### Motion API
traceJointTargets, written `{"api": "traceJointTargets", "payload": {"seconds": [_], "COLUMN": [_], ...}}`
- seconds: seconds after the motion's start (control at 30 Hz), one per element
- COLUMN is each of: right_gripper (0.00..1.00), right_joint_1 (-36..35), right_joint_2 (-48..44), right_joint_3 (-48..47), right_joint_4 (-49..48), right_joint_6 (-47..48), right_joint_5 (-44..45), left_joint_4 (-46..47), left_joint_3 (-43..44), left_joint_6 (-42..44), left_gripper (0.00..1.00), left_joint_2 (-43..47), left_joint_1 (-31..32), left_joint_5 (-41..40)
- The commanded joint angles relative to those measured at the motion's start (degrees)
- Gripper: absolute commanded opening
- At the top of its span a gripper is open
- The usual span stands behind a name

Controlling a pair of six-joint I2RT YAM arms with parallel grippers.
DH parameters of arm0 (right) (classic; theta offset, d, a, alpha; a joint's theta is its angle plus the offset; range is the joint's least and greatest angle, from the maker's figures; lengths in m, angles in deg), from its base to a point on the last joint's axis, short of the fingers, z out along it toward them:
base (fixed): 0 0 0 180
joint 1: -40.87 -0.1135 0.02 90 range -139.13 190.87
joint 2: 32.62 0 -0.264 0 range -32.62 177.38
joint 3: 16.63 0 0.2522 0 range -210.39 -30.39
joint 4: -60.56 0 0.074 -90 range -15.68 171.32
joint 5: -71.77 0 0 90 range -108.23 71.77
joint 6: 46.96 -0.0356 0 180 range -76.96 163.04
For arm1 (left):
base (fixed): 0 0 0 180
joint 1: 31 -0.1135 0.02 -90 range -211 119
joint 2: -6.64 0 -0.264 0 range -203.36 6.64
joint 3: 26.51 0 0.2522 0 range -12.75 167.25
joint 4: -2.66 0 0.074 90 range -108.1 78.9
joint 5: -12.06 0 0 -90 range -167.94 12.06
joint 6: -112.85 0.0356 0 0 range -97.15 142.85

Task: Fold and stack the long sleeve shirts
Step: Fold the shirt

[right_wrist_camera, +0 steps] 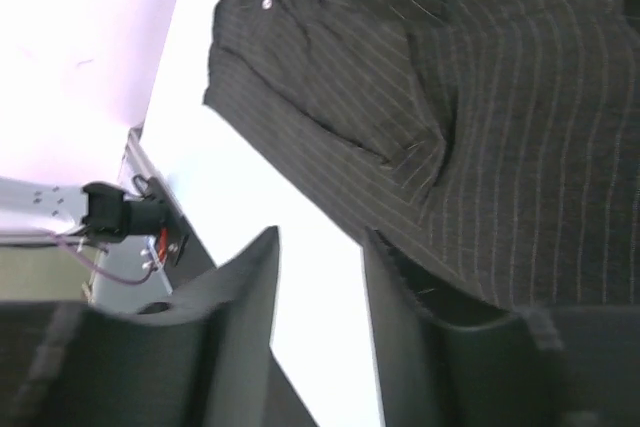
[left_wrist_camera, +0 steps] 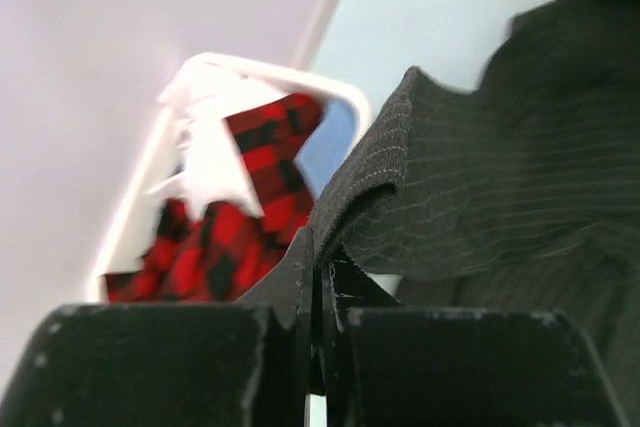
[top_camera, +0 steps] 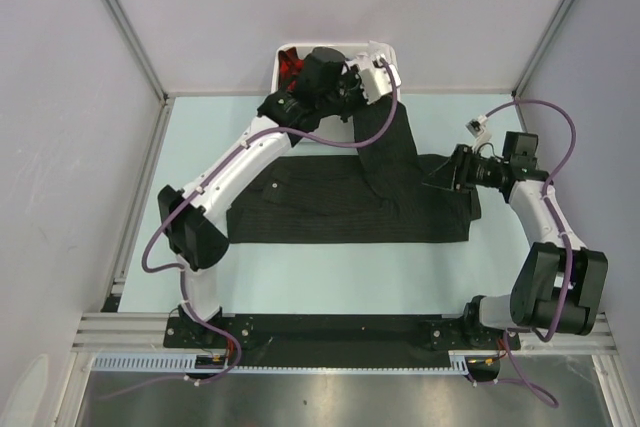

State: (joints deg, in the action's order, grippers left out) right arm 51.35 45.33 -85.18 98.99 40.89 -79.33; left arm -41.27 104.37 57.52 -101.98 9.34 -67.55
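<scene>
A black pinstriped long sleeve shirt (top_camera: 330, 202) lies spread across the middle of the table. One sleeve runs up from it toward the far edge. My left gripper (top_camera: 362, 87) is shut on the end of that sleeve and holds it raised beside the basket. In the left wrist view the jaws (left_wrist_camera: 322, 267) pinch the folded fabric edge of the shirt (left_wrist_camera: 480, 177). My right gripper (top_camera: 438, 175) is open above the shirt's right edge. In the right wrist view the gripper (right_wrist_camera: 320, 247) has bare table between its fingers, and the shirt (right_wrist_camera: 480, 117) lies well below them.
A white basket (top_camera: 284, 55) stands at the far edge of the table and holds a red and black plaid garment (left_wrist_camera: 215, 247). Its rim also shows in the left wrist view (left_wrist_camera: 260, 69). Walls enclose the table on the left, back and right.
</scene>
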Motion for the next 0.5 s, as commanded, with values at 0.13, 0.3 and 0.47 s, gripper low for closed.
{"api": "traceJointTargets", "payload": {"seconds": [0.13,0.3,0.47], "right_gripper": [0.27,0.17,0.14], "right_joint_1": [-8.36,-14.52,-15.4], "right_joint_2": [-1.75,1.67,10.0], "right_joint_3": [5.29,8.9,8.12], "right_joint_4": [-14.2,-24.22,-27.65], "right_joint_6": [-4.79,-9.61,-12.0], "right_joint_5": [10.99,17.23,20.57], "left_joint_4": [7.31,11.27,13.39], "left_joint_3": [2.59,2.5,3.29], "left_joint_6": [10.94,10.06,6.72], "left_gripper": [0.0,0.0,0.0], "left_joint_2": [-2.91,-3.44,-2.74], "left_joint_1": [1.06,0.8,-0.52], "left_joint_5": [-12.32,-13.29,-11.8]}}
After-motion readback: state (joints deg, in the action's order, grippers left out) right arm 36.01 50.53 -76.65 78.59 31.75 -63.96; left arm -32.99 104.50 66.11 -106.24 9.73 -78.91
